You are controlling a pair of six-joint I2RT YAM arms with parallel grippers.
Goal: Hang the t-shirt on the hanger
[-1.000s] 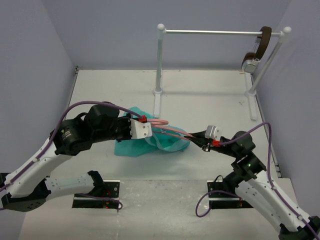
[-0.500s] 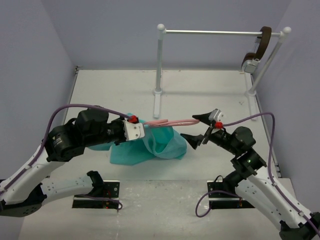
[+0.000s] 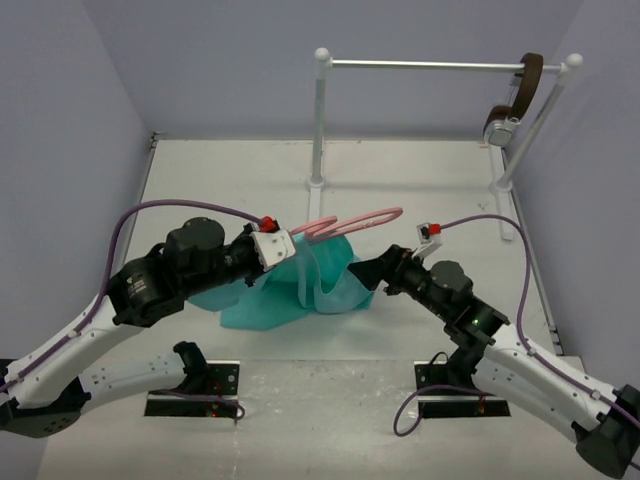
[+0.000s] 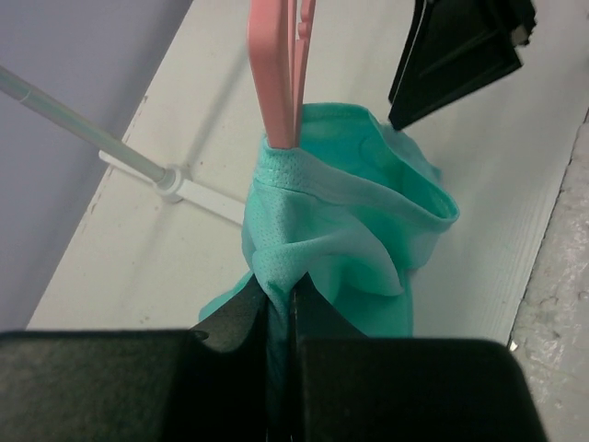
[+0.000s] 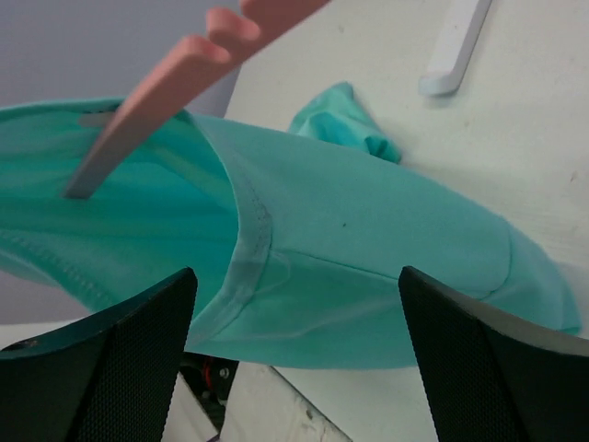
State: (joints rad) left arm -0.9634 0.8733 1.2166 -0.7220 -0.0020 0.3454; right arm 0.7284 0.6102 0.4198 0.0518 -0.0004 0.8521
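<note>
Your right pincer (image 3: 372,277) gapes empty, just right of the t-shirt (image 3: 320,288); left pincer (image 3: 272,248) clamps the hanger (image 3: 352,219) through cloth; shirt sags between them to the counter (image 3: 420,180); hanger's long axis runs left-right, above and beyond the right pincer, which is nearer.

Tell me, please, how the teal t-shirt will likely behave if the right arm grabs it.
Probably floppy: the t-shirt sags in folds off the hanger. Likely light: that thin hanger bears much of it. A pinch may lift only one fold.
</note>
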